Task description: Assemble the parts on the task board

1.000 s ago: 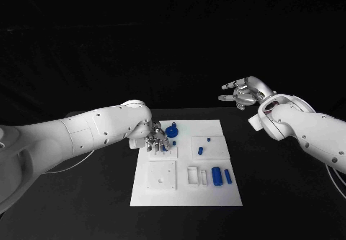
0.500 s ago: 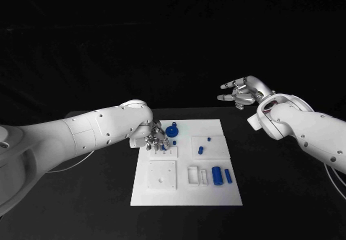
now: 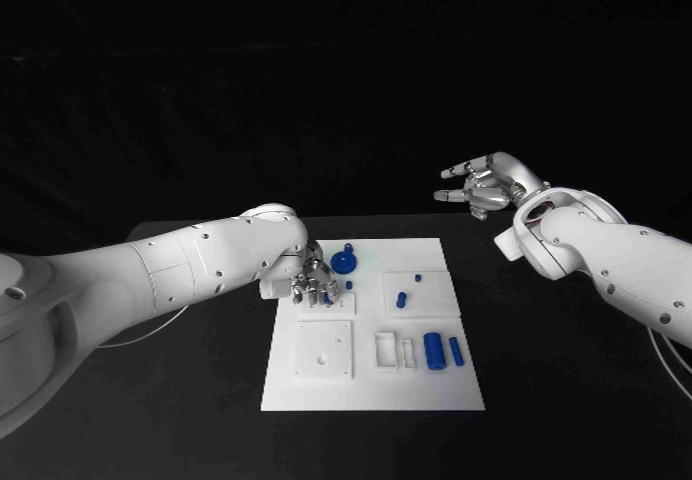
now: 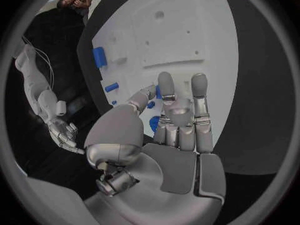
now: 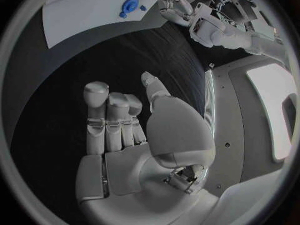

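Board: flat white plate (image 3: 372, 325) mid-bench (image 3: 188, 400), smooth, with recessed blocks.
Parts: small glossy blue pieces; round knob (image 3: 345, 263), cylinders (image 3: 434, 352).
Left hand (image 3: 312, 282): over board's far-left corner, fingers (image 4: 166, 87) closed, holding a small blue part.
Right hand (image 3: 483, 186): raised beyond bench, fingers loosely apart, empty.

White task board (image 3: 375, 385) on a black table (image 3: 562, 380). Bright blue parts: a round knob (image 3: 345, 263), several cylinders (image 3: 433, 352). Silver left hand (image 3: 312, 283), silver right hand (image 3: 483, 186), glossy white arms (image 3: 173, 265).
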Robot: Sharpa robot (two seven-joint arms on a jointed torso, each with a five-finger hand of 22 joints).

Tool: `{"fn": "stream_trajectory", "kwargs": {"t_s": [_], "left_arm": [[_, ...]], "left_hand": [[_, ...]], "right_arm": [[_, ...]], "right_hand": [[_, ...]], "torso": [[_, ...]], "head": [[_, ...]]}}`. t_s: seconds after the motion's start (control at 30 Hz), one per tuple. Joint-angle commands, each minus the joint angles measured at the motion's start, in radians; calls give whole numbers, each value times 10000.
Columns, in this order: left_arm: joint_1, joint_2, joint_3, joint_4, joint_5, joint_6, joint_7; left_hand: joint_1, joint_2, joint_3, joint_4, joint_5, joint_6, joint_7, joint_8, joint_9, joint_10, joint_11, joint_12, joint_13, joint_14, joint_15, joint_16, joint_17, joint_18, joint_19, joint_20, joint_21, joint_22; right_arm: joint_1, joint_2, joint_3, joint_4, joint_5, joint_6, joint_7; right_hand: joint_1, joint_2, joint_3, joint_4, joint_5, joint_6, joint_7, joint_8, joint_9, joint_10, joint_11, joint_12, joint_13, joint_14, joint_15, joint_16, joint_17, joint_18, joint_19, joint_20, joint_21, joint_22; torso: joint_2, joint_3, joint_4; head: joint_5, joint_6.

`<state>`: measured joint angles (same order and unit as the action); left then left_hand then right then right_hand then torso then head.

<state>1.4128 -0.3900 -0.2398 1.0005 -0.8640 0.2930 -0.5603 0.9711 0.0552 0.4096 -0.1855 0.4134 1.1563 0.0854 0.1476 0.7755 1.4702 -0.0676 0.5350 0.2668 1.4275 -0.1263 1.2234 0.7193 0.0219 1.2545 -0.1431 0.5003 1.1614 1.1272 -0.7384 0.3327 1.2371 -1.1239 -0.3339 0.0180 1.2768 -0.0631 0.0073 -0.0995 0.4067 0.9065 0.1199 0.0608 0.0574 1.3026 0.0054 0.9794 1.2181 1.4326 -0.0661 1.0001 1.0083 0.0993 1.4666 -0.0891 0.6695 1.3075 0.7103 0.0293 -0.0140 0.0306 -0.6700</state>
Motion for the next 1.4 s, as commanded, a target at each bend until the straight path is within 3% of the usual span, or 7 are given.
{"fn": "stream_trajectory", "kwargs": {"t_s": [0.03,1.27,1.4], "left_arm": [[-12,35,-1,-6,-62,120,23],[-133,29,-6,-67,12,410,-81],[-162,78,-6,-146,12,399,-86]], "left_hand": [[368,307,26,13,41,1918,-1260,47,22,458,-112,13,-20,18,-38,-15,7,-26,62,6,-60,46],[387,312,33,12,26,1898,-1258,41,130,458,-112,35,-44,24,-34,18,88,-39,151,7,-316,307],[378,350,17,55,-100,1885,-1256,29,145,458,-112,30,-51,21,-33,-5,62,-46,183,6,-389,380]], "right_arm": [[-7,7,5,7,-70,115,44],[-28,12,5,-11,-70,129,41],[-30,15,5,-13,-70,135,41]], "right_hand": [[-45,37,-19,-35,46,-15,1,-29,8,-54,-4,17,-7,35,-6,-41,16,174,520,45,-65,360],[-47,38,-19,-33,47,-15,1,-29,8,-52,-4,19,-6,36,-6,-39,18,174,520,45,-67,359],[-47,38,-19,-33,47,-15,1,-29,8,-52,-4,19,-6,36,-6,-39,18,174,520,45,-67,359]], "torso": [[7,5,1],[3,-2,-3],[0,-1,-9]], "head": [[9,8],[19,-43],[16,-43]]}}
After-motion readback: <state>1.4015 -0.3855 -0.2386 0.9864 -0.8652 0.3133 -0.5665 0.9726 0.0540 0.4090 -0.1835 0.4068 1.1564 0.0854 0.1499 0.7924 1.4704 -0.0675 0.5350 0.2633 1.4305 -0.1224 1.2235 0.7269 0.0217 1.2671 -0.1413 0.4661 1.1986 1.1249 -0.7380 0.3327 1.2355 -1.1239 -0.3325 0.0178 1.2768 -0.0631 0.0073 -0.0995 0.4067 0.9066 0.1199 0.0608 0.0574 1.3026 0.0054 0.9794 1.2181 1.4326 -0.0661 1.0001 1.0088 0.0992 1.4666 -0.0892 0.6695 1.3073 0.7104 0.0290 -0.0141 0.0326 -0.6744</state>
